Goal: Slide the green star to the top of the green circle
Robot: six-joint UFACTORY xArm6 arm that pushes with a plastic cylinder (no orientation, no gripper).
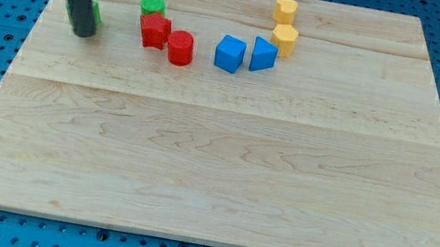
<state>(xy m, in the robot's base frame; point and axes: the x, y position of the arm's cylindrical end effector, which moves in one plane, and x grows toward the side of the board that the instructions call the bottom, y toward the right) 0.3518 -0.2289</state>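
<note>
The arm carries no claw; it ends in a dark rod, so nothing is open, shut or held. The rod enters from the view's top left and its tip (83, 33) rests on the wooden board (219, 178) near the board's upper left corner.

The green star (95, 12) sits directly behind the rod, mostly hidden; only slivers of green show at the rod's left and right edges, and its shape cannot be confirmed. The tip is touching or just beside it; which one cannot be told.

The green circle (152, 6) stands to the view's right of the star, apart from it, near the board's top edge. Just below the circle, touching or nearly so, is a red block (155, 30) of irregular outline, and beside that, lower right, a red cylinder (181, 48).

Further right are a blue cube (229, 53) and a blue wedge-shaped block (263, 55), close together. Above them are two yellow blocks, one (284, 38) just beside the blue wedge, the other (285, 10) near the top edge.
</note>
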